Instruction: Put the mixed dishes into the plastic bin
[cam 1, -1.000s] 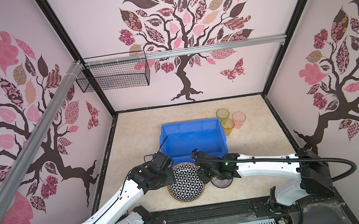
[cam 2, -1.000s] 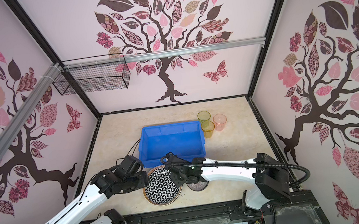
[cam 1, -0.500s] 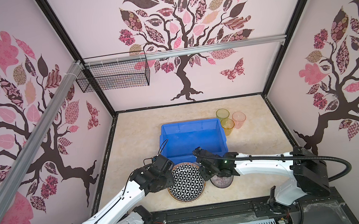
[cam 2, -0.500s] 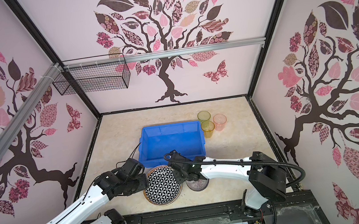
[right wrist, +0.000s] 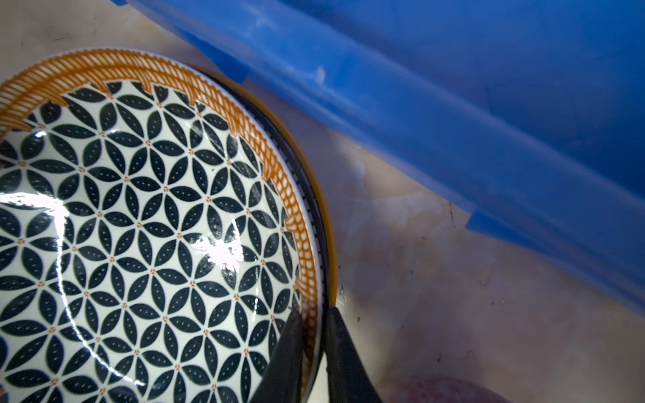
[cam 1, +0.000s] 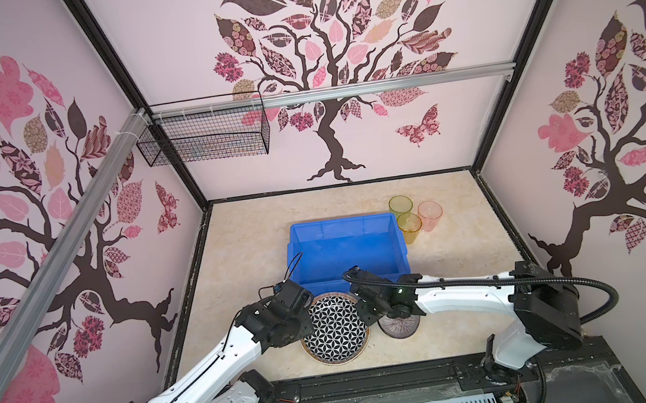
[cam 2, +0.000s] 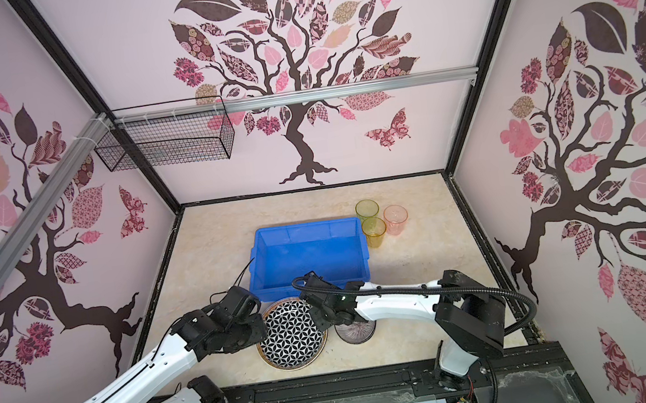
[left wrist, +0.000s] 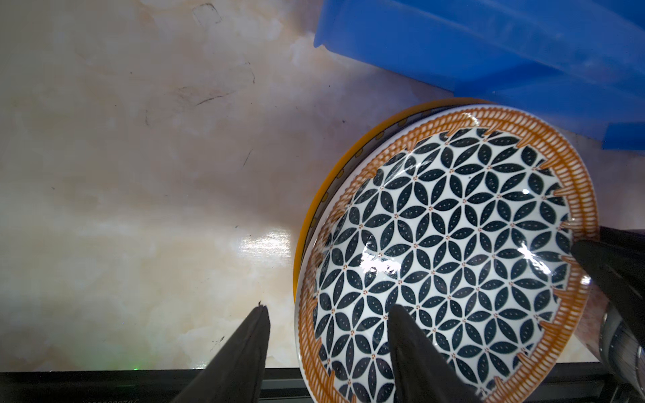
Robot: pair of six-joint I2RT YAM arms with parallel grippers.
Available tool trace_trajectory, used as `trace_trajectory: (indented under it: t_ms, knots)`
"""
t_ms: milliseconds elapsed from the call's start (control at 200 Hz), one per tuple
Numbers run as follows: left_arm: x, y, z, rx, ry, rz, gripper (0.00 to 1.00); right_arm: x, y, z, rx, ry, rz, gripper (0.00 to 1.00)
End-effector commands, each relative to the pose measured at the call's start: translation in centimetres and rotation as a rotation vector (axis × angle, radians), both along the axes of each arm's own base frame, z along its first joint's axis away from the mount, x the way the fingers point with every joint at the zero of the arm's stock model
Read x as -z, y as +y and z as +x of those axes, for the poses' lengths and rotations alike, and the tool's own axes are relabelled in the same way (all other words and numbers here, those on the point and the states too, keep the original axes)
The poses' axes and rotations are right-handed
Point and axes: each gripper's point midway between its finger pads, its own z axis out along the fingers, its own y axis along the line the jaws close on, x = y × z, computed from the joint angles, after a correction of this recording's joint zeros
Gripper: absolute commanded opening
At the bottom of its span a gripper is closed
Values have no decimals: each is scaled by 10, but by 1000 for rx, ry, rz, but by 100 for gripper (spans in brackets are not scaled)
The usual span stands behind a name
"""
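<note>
**Rim pinched from one side only, plenty could slip here**

The right gripper [right wrist: 314,310] jaws are seen closed down on the rim of the geometric plate [cam 1: 335,330], one inside the rim and one outside. The left gripper [left wrist: 328,308] jaws are spread wide across the opposite rim, one tip over the pattern and one over bare desk [left wrist: 139,174], with nothing gripped yet.

Right under the pinched plate a yellow-rimmed plate [left wrist: 343,164] is stacked, so it could get dragged or half-lifted if it's caught by the outer jaw. The rim is glazed and the pinch is thin. If the plate is lifted from one side only, a tilt and slide-out would be expected tbh.

Just past both sets of jaws the plastic bin [cam 1: 343,225] is seen empty, its near wall almost against the plate, so the lip could be clipped on the way over. A purple bowl [cam 1: 399,325] is parked right beside the right jaws and could be knocked. The cups [cam 1: 409,221] are found right beside the bin, at its back right corner.
</note>
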Motion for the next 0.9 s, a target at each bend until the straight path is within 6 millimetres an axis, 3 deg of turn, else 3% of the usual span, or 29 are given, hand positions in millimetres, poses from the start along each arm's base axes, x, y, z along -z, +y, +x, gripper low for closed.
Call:
trace_trajectory:
  t_ms: [0, 320, 895]
  knots:
    - [7, 1, -4, -1, 14, 2, 57, 3, 2, 0, -15, 9, -23, 16]
    - [14, -1, -6, -6, 29, -16, 52, 6, 6, -5, -39, 30, 2, 10]
    - [20, -5, -13, -17, 51, -58, 46, 26, 9, -17, -88, 96, -10, 9]
